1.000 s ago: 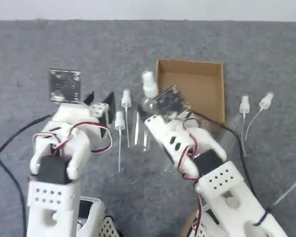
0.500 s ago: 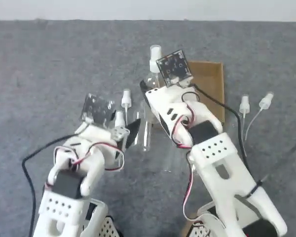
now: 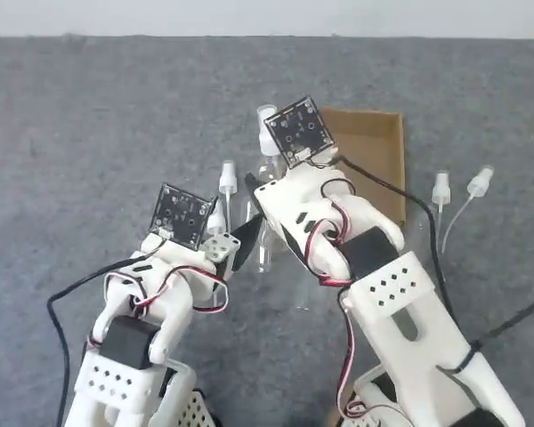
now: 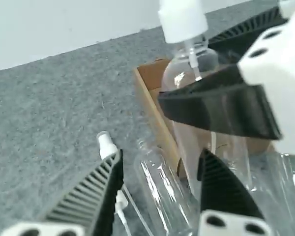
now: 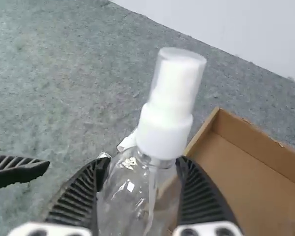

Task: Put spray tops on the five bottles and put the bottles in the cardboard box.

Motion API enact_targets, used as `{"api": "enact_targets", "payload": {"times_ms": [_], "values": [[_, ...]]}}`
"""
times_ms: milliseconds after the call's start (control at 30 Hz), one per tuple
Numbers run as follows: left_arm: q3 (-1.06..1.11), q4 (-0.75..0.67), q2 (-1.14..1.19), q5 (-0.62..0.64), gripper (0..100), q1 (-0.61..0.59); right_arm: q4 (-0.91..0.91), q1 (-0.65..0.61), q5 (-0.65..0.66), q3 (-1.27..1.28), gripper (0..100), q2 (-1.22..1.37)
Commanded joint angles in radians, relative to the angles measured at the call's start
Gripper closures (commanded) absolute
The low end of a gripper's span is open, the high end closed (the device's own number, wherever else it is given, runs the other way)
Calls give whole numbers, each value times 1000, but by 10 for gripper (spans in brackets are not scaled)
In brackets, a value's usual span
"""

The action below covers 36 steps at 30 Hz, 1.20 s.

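Note:
My right gripper (image 5: 140, 169) is shut on an upright clear bottle (image 5: 132, 196) with a white spray top (image 5: 171, 110) fitted. In the high view this capped bottle (image 3: 267, 133) is held just left of the cardboard box (image 3: 374, 160). My left gripper (image 4: 161, 160) is open, low over an uncapped clear bottle (image 4: 160, 189) that lies between its fingers. The high view puts the left gripper (image 3: 240, 240) beside the lying bottle (image 3: 263, 245). Two loose spray tops lie near it on the cloth.
Grey cloth covers the table. Two loose spray tops lie left of the held bottle and two more (image 3: 440, 187) (image 3: 481, 180) lie right of the box. Another clear bottle (image 3: 418, 222) lies by the box's right side. The box's brown floor (image 5: 246, 152) is bare.
The right arm still holds the capped bottle at the box's left edge. The left arm swung right toward the lying bottles.

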Motion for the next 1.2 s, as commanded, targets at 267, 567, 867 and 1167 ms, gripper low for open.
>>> {"api": "enact_targets", "payload": {"times_ms": [267,567,867,1167], "values": [[-1,2,-21,-14,772,87,4,-13,-15,-75,992,-70],[21,-23,-21,-14,774,86,65,-5,-12,-75,992,-119],[22,-14,-29,-14,776,86,-73,107,80,-75,992,-53],[22,-21,-29,-9,855,-6,-498,266,143,-75,992,269]]}}
